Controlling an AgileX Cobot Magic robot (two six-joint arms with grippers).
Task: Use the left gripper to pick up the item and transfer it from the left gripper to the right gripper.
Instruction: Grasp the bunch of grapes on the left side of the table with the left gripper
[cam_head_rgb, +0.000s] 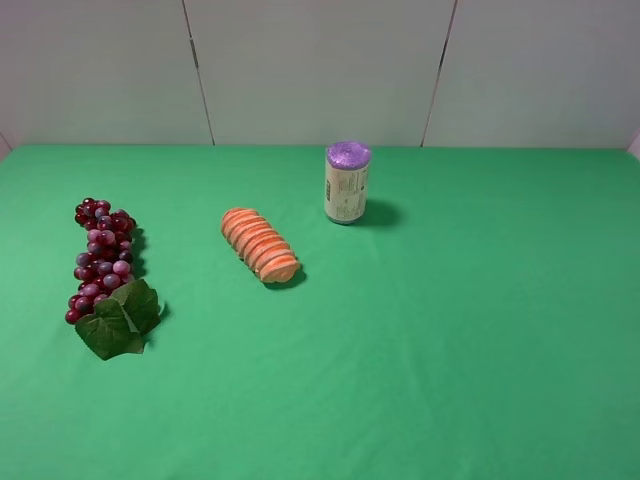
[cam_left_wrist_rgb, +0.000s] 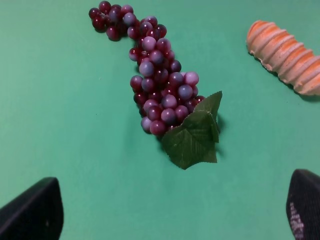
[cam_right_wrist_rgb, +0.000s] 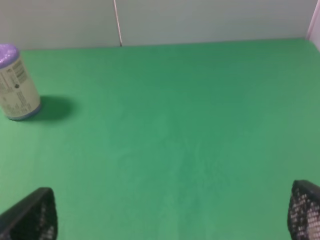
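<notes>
The item, a bunch of dark red and purple grapes (cam_head_rgb: 102, 262) with green leaves at its near end, lies on the green table at the left. The left wrist view shows the grapes (cam_left_wrist_rgb: 157, 85) lying ahead of my left gripper (cam_left_wrist_rgb: 172, 212), whose black fingertips (cam_left_wrist_rgb: 32, 212) stand wide apart, open, with nothing between them. My right gripper (cam_right_wrist_rgb: 172, 212) is open too, over bare green cloth. Neither gripper appears in the exterior high view.
A ribbed orange roll (cam_head_rgb: 261, 245) lies near the table's middle, also seen in the left wrist view as the roll (cam_left_wrist_rgb: 285, 55). A purple-topped can (cam_head_rgb: 347, 182) stands upright behind it; the right wrist view shows the can (cam_right_wrist_rgb: 16, 82). A pale wall backs the table.
</notes>
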